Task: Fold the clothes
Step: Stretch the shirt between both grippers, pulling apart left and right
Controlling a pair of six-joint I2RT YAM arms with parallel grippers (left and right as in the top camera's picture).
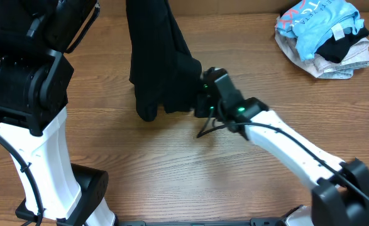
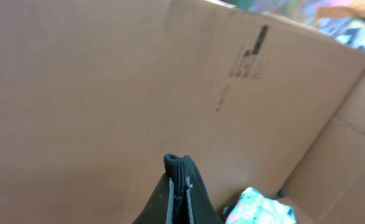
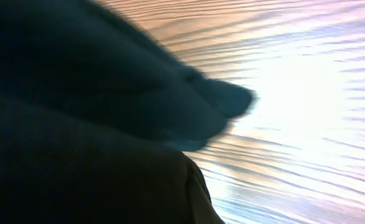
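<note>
A black garment (image 1: 162, 63) hangs down from the top edge of the overhead view, its lower end near the wooden table (image 1: 171, 169). In the left wrist view my left gripper (image 2: 177, 186) is shut on a ribbed edge of the black garment (image 2: 177, 165), held high. My right gripper (image 1: 202, 95) presses into the garment's lower right edge. In the right wrist view the dark cloth (image 3: 76, 112) fills the frame and hides the fingers, but they are shut.
A pile of clothes (image 1: 325, 34), blue, white and black, lies at the far right back; it also shows in the left wrist view (image 2: 257, 208). A cardboard box wall (image 2: 138, 81) stands behind. The left arm's base (image 1: 39, 144) stands at the left.
</note>
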